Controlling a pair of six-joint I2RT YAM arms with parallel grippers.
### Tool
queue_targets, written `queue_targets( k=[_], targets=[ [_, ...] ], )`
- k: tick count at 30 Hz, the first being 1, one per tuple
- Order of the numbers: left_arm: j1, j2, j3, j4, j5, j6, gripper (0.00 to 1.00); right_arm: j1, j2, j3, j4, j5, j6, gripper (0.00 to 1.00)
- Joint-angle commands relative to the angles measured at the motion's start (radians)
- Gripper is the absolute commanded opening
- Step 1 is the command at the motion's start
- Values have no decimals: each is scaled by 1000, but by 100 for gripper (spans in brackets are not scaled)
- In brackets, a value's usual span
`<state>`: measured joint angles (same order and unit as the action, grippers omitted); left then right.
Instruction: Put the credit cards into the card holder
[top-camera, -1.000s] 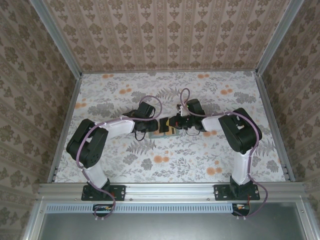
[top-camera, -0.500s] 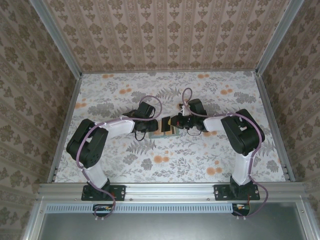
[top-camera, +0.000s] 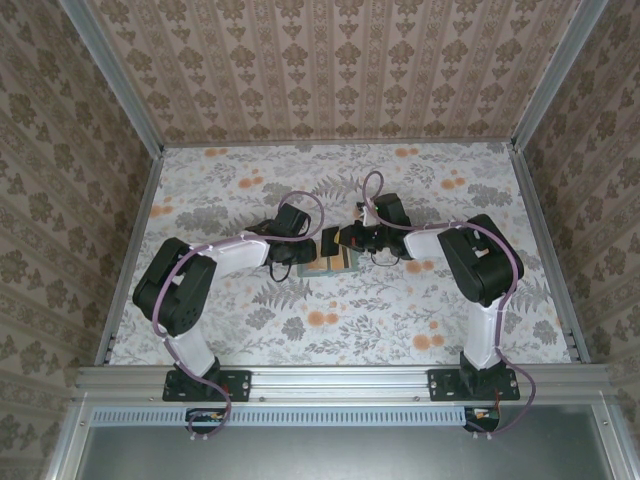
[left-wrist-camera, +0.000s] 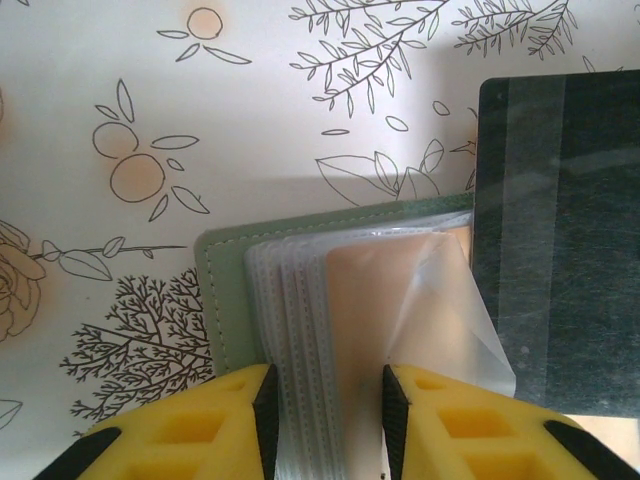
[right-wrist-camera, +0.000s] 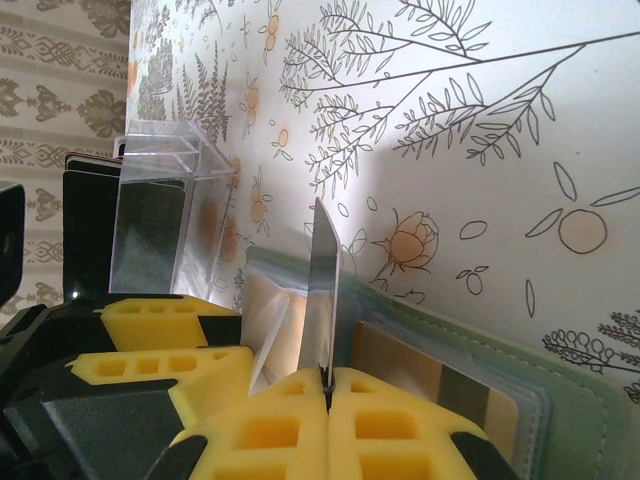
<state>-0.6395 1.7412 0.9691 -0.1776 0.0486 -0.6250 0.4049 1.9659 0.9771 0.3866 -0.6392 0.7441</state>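
The right claw (right-wrist-camera: 325, 378) is clamped shut on a thin credit card (right-wrist-camera: 322, 290), held upright and edge-on so no print can be read, just above the open card holder (right-wrist-camera: 590, 410) lying flat on the flowered table (right-wrist-camera: 480, 150). Across from it the left claw (left-wrist-camera: 327, 390) reaches down with jaws narrowly parted astride the holder's clear sleeves (left-wrist-camera: 400, 290), though whether it truly pinches them cannot be told. From above, the left arm (top-camera: 235, 250) and right arm (top-camera: 450, 245) bend inward to meet mid-table, the right wrist having edged slightly toward the back since a second ago.
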Motion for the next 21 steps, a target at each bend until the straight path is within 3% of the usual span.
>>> queue_targets(
  k=[1, 21],
  targets=[
    [-3, 13, -25, -64, 27, 8, 35, 13, -13, -33, 4, -8, -3, 0],
    [-5, 15, -26, -62, 33, 8, 40, 63, -72, -90, -54, 16, -14, 0]
  ],
)
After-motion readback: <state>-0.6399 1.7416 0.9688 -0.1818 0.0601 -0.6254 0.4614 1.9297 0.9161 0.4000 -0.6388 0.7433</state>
